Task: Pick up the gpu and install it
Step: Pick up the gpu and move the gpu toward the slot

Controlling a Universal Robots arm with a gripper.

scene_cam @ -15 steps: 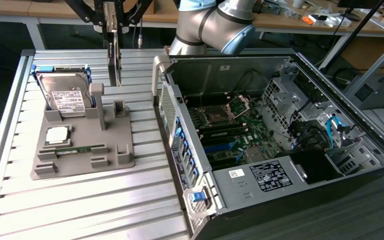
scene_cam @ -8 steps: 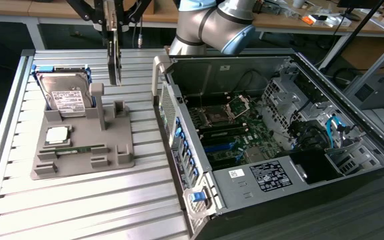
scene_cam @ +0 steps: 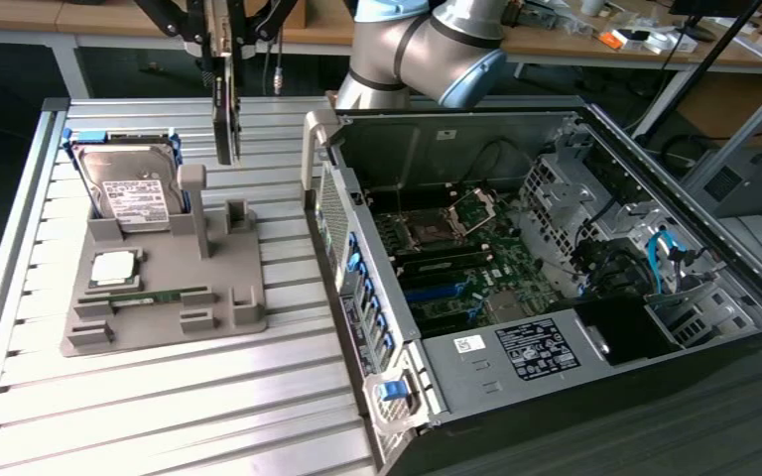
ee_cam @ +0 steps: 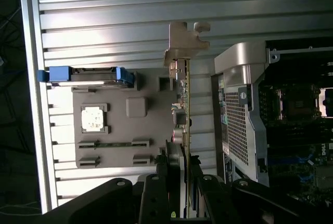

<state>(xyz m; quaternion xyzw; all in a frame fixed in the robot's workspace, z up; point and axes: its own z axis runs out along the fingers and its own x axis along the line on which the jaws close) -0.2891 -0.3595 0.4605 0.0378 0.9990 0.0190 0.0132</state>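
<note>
Slatted table (scene_cam: 156, 397) below, gpu (scene_cam: 226, 99) clamped between fingers (ee_cam: 195, 180)

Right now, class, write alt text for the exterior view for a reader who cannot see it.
Robot fingers hold a gpu edge-on in the air above a grey parts holder carrying a hard drive, on a slatted table; an open computer case lies at the exterior view's right.

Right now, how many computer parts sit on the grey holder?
3: the hard drive upright at the far end, the processor chip in the middle, the memory stick in a near slot. The gpu hangs above, in the hand.
</note>
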